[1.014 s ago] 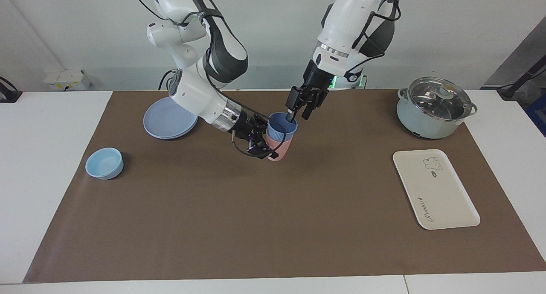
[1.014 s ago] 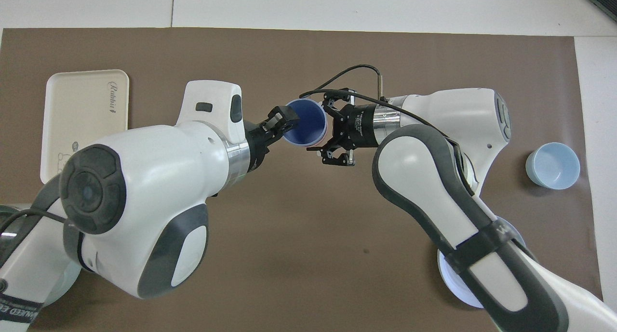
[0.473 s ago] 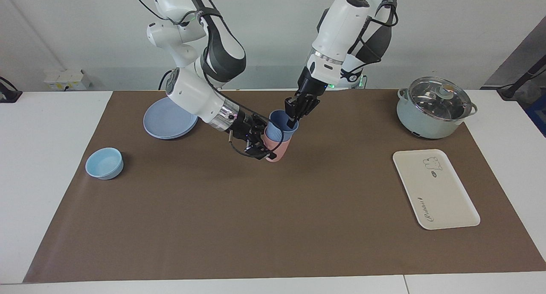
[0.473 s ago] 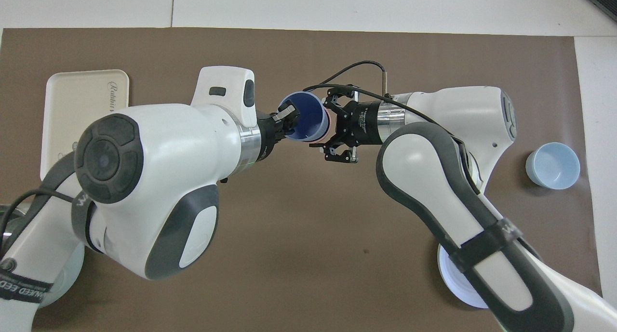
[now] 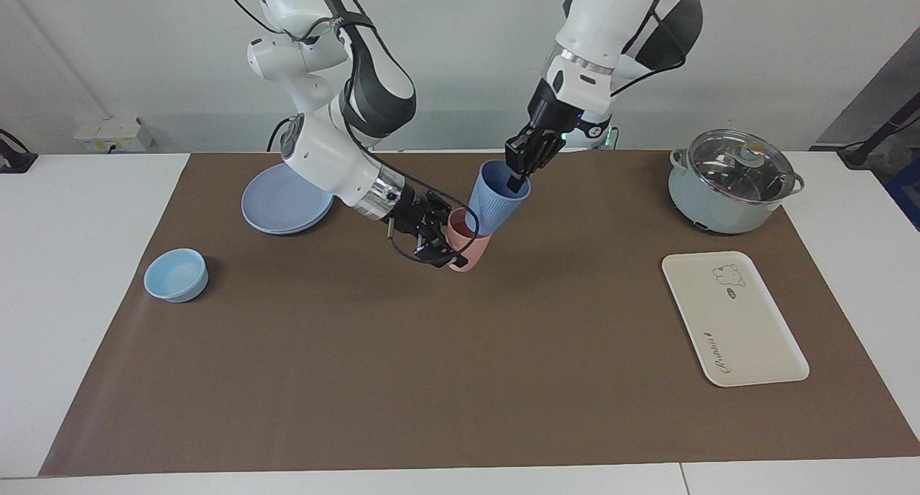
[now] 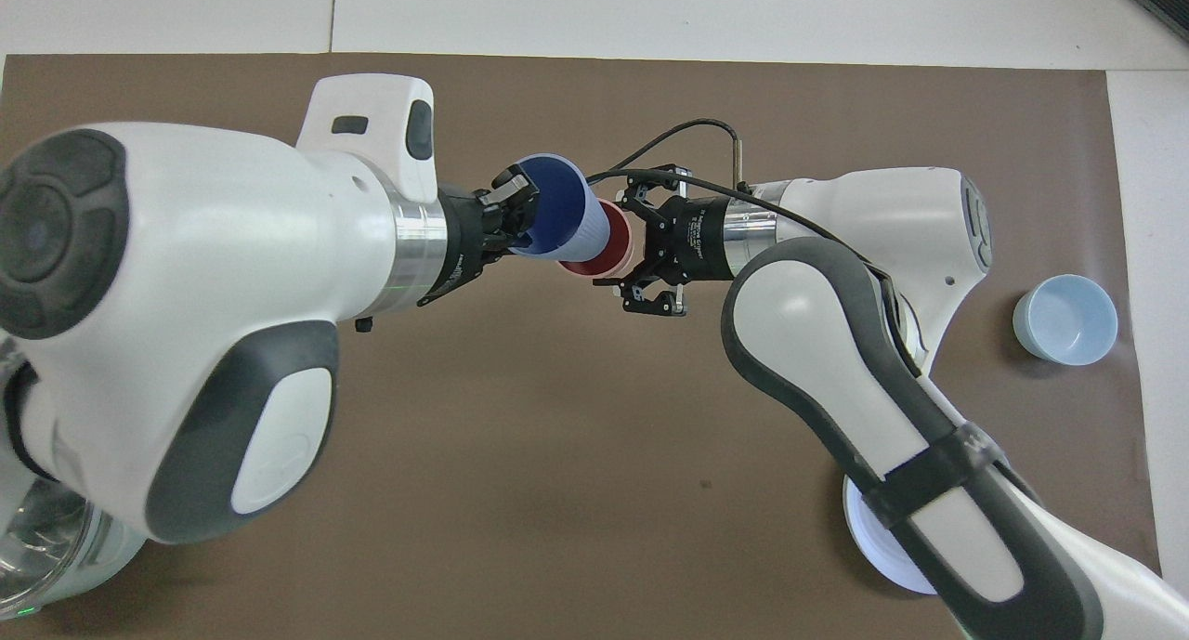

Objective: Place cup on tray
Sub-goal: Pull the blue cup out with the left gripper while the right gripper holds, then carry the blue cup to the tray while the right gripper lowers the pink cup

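Cup [image 5: 495,204] is up in the air, base just inside the mouth of the pink cup [image 5: 466,249], roughly mid-table. Left pincer [image 5: 519,181] is clamped on the cup's rim, one finger inside the mouth, one outside. A rim pinch makes sense here: the cup was nested, so the wall lower down sits in the pink one and only the rim is free to grab.

Right pincer [image 5: 431,238] is closed on the pink cup's side, holding it up off the table, prob. so it doesn't ride up w/ the blue one as the two separate.

Cup orientation: mouth up, tilted toward the left arm's end of the table; base points down into the pink cup. Long axis runs slanted, not vertical. In the overhead view the dark blue inside shows as an oval, which fits the tilt. The pink cup leans the same way.

Tray [image 5: 733,317] lies flat near the left arm's end of the table, well apart from the cup, nothing on it. Pot [image 5: 732,181] w/ glass lid is nearer the robots than the tray. Plate [image 5: 284,199] and bowl [image 5: 176,274] sit toward the right arm's end.
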Robot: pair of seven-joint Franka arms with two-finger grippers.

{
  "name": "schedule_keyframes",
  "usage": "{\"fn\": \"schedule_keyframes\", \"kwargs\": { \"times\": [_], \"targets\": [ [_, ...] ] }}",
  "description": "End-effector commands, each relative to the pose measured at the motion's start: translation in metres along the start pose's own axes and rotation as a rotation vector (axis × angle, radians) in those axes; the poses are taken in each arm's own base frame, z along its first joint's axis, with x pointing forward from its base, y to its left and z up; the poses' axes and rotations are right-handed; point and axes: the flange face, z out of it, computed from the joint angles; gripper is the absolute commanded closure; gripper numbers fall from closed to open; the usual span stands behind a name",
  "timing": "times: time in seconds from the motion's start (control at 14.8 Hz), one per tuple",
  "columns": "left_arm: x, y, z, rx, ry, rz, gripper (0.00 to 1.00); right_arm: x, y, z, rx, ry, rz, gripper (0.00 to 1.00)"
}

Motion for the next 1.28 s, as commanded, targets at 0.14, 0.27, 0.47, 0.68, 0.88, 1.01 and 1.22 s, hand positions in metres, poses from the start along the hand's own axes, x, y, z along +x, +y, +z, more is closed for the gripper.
{"fn": "schedule_keyframes", "kwargs": {
  "times": [0.14, 0.27, 0.47, 0.68, 0.88, 1.01, 1.22],
  "targets": [
    [0.056, -0.040, -0.037, 0.060, 0.047, 0.006, 1.00, 0.050, -0.023, -0.048, 0.044, -0.005, 0.132, 1.00],
    [0.097, -0.085, -0.034, 0.107, 0.048, 0.117, 1.00, 0.076, -0.033, -0.070, 0.051, -0.003, 0.167, 1.00],
    [0.153, -0.137, -0.016, 0.137, 0.057, 0.254, 1.00, 0.125, -0.041, -0.102, 0.026, -0.008, 0.189, 1.00],
    [0.234, -0.196, 0.009, 0.172, 0.074, 0.339, 1.00, 0.192, -0.045, -0.144, 0.034, -0.020, 0.230, 1.00],
    [0.304, -0.260, 0.036, 0.185, 0.097, 0.395, 1.00, 0.241, -0.043, -0.158, 0.017, -0.032, 0.198, 1.00],
    [0.326, -0.294, 0.048, 0.195, 0.094, 0.398, 1.00, 0.285, -0.040, -0.167, 0.005, -0.052, 0.170, 1.00],
    [0.345, -0.332, 0.076, 0.214, 0.058, 0.422, 1.00, 0.340, -0.036, -0.169, 0.004, -0.069, 0.123, 1.00]
  ]
}}
